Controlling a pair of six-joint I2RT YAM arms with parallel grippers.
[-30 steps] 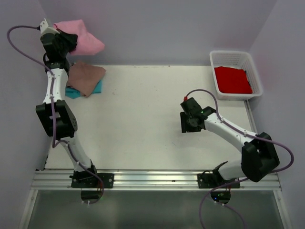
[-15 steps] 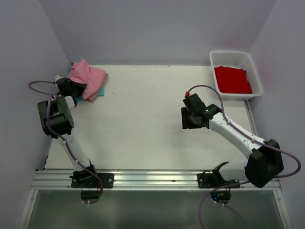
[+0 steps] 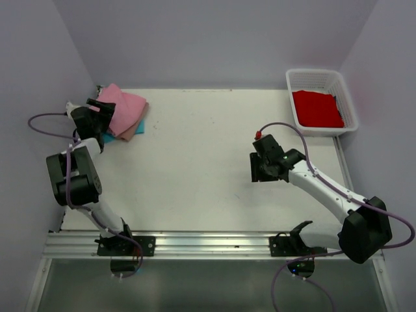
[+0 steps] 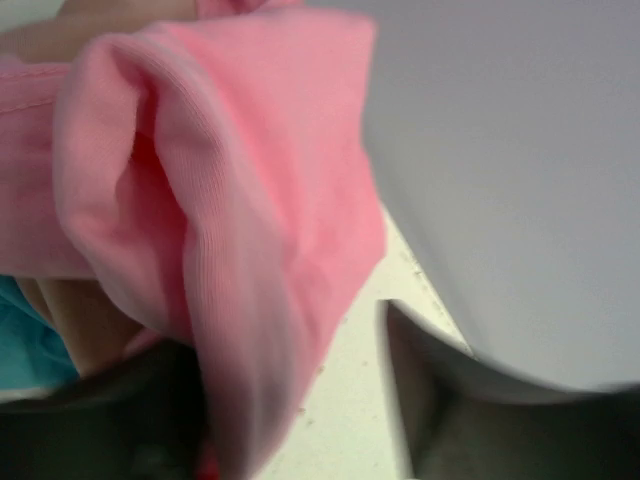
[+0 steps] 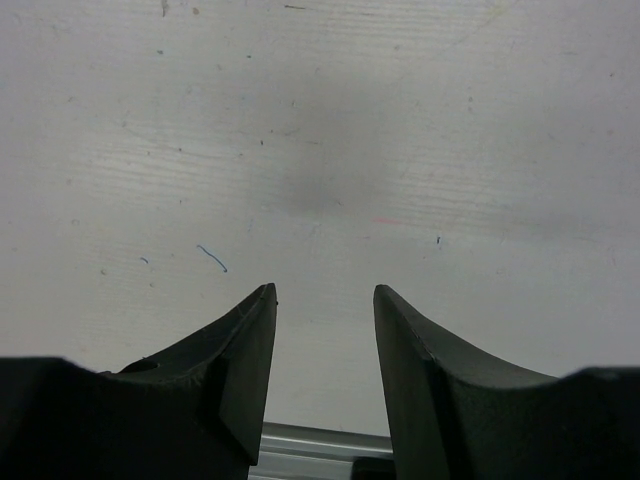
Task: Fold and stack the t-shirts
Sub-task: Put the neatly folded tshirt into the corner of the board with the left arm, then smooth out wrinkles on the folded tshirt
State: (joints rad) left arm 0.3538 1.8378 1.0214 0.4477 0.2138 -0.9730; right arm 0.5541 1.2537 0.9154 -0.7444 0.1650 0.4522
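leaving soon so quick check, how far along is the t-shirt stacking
Done: the bright pink t-shirt lies on the tan-pink t-shirt and the teal t-shirt in the far left corner. In hand: nothing gripped; the left gripper is open at the pink shirt's edge, and the right gripper is open and empty. Left: the red t-shirt in the white basket.

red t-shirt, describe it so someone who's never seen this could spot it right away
At the far right corner of the table stands a white lattice basket. The red t-shirt lies inside it, the only shirt in a container; the other shirts are piled at the far left corner.
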